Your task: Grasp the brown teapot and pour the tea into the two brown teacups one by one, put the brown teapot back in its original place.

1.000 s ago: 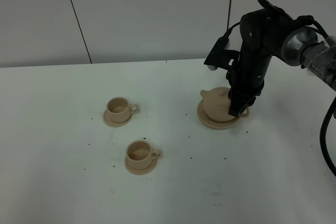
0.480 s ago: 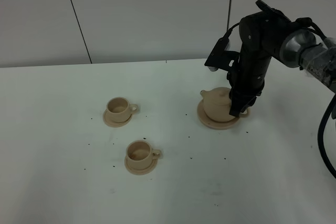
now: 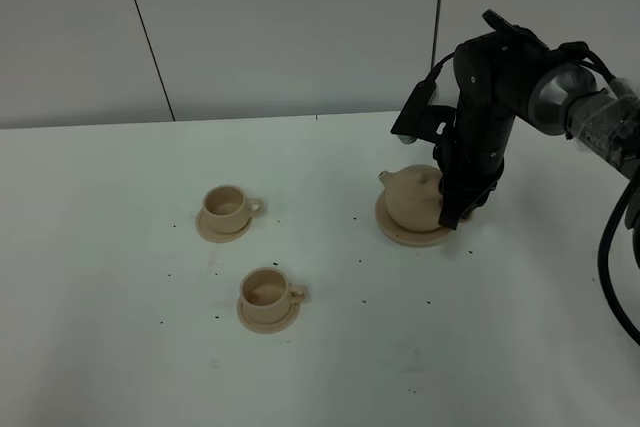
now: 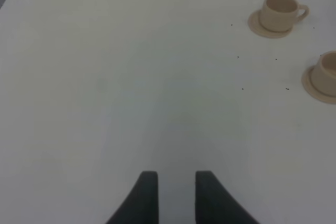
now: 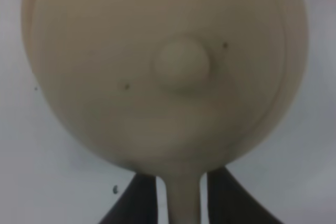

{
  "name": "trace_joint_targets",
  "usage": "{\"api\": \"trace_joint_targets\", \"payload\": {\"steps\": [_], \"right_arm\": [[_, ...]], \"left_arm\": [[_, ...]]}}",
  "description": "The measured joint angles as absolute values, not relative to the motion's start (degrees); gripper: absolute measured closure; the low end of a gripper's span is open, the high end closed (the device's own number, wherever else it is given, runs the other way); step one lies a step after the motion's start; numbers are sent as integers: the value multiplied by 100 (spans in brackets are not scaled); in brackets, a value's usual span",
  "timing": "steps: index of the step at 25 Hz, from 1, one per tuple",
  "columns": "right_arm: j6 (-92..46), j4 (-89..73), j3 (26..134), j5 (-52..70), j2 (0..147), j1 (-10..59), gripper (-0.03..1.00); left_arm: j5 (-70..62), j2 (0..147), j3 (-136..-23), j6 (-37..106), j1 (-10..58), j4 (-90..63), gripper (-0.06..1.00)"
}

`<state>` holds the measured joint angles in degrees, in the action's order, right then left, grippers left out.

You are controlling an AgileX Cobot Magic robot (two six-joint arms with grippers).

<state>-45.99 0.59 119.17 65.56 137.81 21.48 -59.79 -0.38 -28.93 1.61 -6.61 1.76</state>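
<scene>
Right gripper (image 5: 181, 179) stands over the round, squat, matte tan teapot (image 3: 413, 197), its dark fingers (image 5: 137, 200) straddling the loop handle (image 5: 184, 203). Thin slivers of gap show on both sides, so it reads as slightly open and not yet clamped. The teapot sits on its wide flat tan saucer (image 3: 400, 235) towards the far edge of the white table (image 3: 100, 347), right of the middle. Its spout faces the two small tan teacups (image 3: 227, 205) (image 3: 265, 292), so a handle grip suits pouring. Left gripper (image 4: 176, 182) hangs open, holding nothing.
</scene>
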Motion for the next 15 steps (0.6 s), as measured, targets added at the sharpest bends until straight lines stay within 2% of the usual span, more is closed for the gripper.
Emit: {"api": "trace_joint_targets", "payload": {"steps": [15], "right_arm": [[-4599,81,11917,6443,13894,2148,77]], "left_arm": [[-5979,-38,-2893,161,-661,176,70]]}}
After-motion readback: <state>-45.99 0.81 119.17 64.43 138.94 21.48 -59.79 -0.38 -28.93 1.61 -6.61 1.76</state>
